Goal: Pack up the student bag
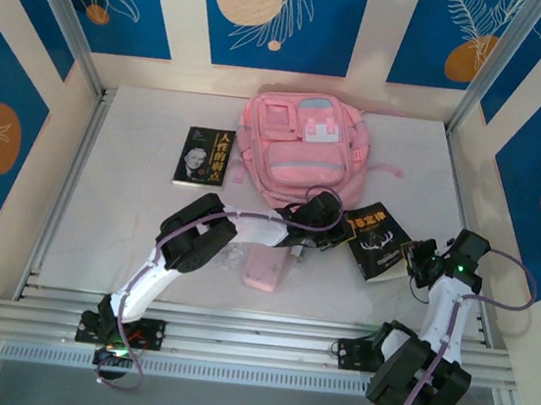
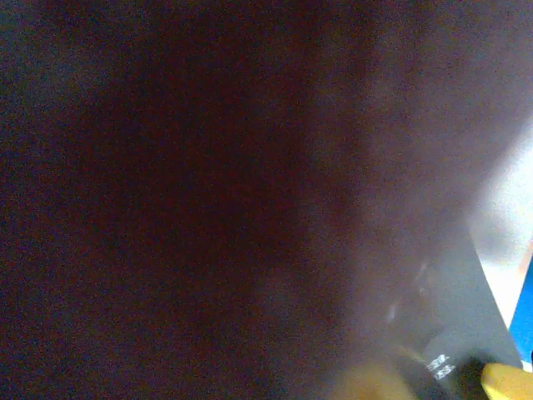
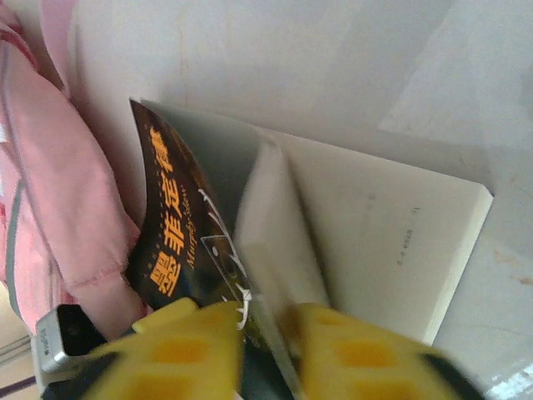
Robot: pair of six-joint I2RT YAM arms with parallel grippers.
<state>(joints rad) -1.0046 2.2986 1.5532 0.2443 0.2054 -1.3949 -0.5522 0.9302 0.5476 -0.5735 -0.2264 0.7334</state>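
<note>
Top view, bag: the student bag (image 1: 302, 147) lies flat at the back middle of the table (image 1: 119, 233) with its front pockets up. Whether any zip is open cannot be read.
Top view, left arm: the left gripper (image 1: 320, 218) sits where the bag's near edge meets the left corner of the orange-titled book (image 1: 376, 240), probably to take or steady that corner. Its fingers are hidden under the wrist.
Top view, right arm: the right gripper (image 1: 419, 263) is at the same book's right edge, likely working the cover.
Top view, waiting items: a second book (image 1: 204, 158) lies left of the bag and a pink pencil case (image 1: 265, 269) lies in front of it, both apart from the grippers.
Left wrist: a dark blur presses close to the lens, with two yellow fingertips (image 2: 510, 382) at the bottom right. The fingers are slightly apart and closing, but what lies between them cannot be told.
Right wrist: the yellow fingers (image 3: 191, 354) stand apart on either side of the raised front cover (image 3: 179, 242) without pinching it. The cover curls off the white pages (image 3: 391, 242), and the bag is just beside it on the left. A grey-and-black block (image 3: 62, 333) in the corner is unidentifiable.
</note>
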